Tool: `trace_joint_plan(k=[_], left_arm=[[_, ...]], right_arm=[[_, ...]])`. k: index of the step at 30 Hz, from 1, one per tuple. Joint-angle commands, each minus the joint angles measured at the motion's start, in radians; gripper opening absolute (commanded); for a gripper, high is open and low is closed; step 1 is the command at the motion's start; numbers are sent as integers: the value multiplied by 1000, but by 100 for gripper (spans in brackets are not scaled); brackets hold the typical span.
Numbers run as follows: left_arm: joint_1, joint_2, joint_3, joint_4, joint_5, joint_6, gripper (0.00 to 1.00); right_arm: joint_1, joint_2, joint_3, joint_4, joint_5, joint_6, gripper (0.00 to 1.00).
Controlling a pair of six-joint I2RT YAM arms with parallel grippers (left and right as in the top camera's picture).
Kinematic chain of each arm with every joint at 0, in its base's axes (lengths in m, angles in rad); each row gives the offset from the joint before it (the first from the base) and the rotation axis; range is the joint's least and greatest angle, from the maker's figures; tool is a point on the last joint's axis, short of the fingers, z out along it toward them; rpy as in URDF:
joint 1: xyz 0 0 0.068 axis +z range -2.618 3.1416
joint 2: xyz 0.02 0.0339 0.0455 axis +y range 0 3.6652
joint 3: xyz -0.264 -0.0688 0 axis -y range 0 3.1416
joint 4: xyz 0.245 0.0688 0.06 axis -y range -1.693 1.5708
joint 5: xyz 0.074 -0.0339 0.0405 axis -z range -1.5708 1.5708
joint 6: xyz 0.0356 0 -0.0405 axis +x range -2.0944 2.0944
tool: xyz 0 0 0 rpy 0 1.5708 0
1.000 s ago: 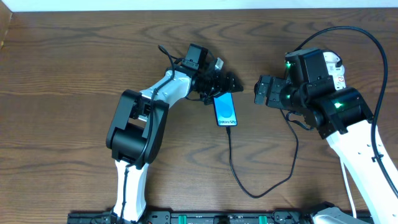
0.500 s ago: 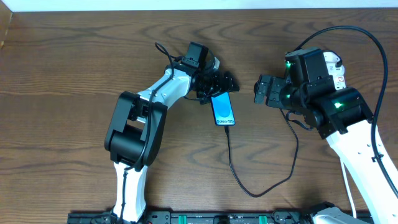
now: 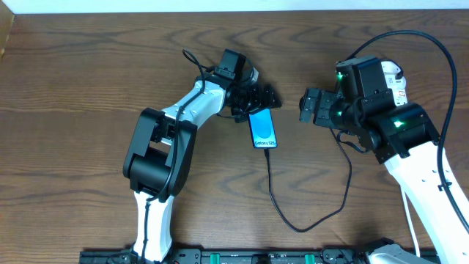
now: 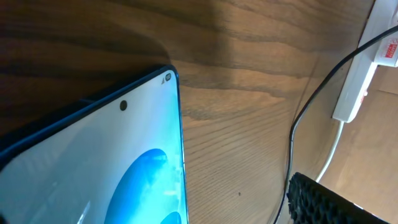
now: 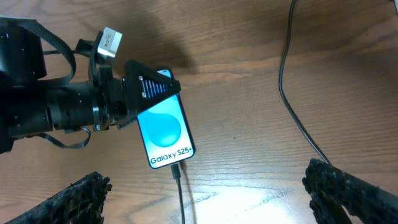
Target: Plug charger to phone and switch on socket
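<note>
The phone (image 3: 264, 130) lies flat on the table with its blue screen up; it also shows in the right wrist view (image 5: 165, 132) and close up in the left wrist view (image 4: 93, 168). The charger (image 3: 272, 192) is a thin black cable. Its plug tip (image 5: 177, 170) sits in the phone's bottom edge. My left gripper (image 3: 258, 103) is at the phone's top end, with one finger apart from the phone's edge. My right gripper (image 5: 214, 193) is open and empty, above the table to the phone's right. The socket (image 4: 357, 81) is mostly hidden under the right arm in the overhead view.
The black cable loops toward the table's front (image 3: 300, 229) and runs back up to the right arm. A white cord (image 4: 333, 146) leaves the socket. A thick black cable (image 3: 432, 44) arcs over the right arm. The table's far edge (image 3: 146, 10) meets a wall.
The left gripper and the phone's top end shifted slightly left a second ago and have been still since. The right arm has not moved.
</note>
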Motion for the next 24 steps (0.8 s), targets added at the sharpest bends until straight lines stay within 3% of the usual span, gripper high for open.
trace_joint_plan(k=[1, 24], left_arm=[[5, 82, -56, -54, -200, 14, 91], [-46, 82, -56, -91, -265, 14, 92]], right_arm=[[0, -7, 7, 0, 9, -10, 99], [0, -7, 7, -1, 8, -9, 99]])
